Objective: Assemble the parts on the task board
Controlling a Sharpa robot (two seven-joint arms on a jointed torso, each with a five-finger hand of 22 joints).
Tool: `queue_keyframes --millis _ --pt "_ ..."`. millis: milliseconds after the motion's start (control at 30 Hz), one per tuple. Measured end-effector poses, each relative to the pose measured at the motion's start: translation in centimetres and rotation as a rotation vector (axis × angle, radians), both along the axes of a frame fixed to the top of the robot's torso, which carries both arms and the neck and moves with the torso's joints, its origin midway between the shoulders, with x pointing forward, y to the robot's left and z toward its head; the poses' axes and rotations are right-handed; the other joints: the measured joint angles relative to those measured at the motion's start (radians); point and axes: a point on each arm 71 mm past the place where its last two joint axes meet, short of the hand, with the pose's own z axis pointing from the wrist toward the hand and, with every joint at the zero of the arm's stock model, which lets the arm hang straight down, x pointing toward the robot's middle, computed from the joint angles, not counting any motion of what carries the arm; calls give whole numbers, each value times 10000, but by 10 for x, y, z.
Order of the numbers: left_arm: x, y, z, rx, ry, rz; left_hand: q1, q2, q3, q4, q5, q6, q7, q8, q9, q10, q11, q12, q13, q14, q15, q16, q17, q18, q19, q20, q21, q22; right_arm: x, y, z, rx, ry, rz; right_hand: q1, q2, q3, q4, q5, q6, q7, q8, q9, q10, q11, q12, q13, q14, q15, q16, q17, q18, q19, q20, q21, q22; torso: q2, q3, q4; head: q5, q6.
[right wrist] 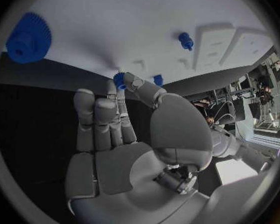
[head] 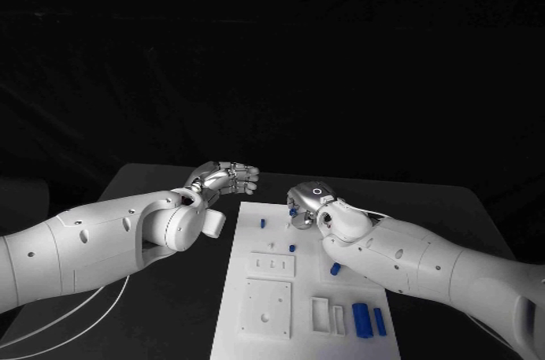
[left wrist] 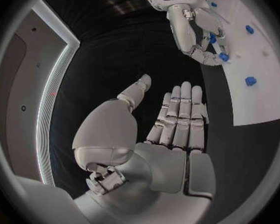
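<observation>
Fingers [right wrist: 122,87] of the right hand [head: 309,202] pinch a small blue part [right wrist: 119,79] at the far edge of the white task board [head: 272,328], probably to seat it in a socket there. Left hand [head: 224,177] hovers just beside the board over the black surface [head: 148,187], fingers straight and slightly apart, holding nothing, likely waiting. Larger blue parts [head: 362,319] lie at the board's near right corner.

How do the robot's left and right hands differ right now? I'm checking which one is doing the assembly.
The left hand holds nothing, its fingers straight and apart; the right hand pinches a small blue part at its fingertips. The left hand hovers over the black table, off the task board; the right hand reaches over the board's far end. Both are silver, on white arms.
</observation>
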Motion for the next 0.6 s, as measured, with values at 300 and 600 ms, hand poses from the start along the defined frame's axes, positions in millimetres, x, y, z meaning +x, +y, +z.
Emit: queue_keyframes --millis 300,600 --pt "0 0 1 -18 15 8 0 0 0 0 0 0 0 0 0 0 0 -38 1 0 0 0 9 -2 0 0 0 -1 0 3 0 18 30 19 -10 -10 -2 -1 -8 -3 1 -30 14 0 0 -49 0 -25 25 0 -24 -1 2 1 -2 9 12 -12 2 35 -30" --pt "1 -1 2 -51 52 12 0 0 0 0 0 0 0 0 1 0 0 -38 1 0 0 -35 7 -4 -36 36 0 -2 1 5 1 21 23 8 -9 -9 -14 -13 27 -3 0 -77 20 27 25 -87 -1 -242 -83 1 -35 -12 2 2 -11 18 16 -15 8 99 -51"
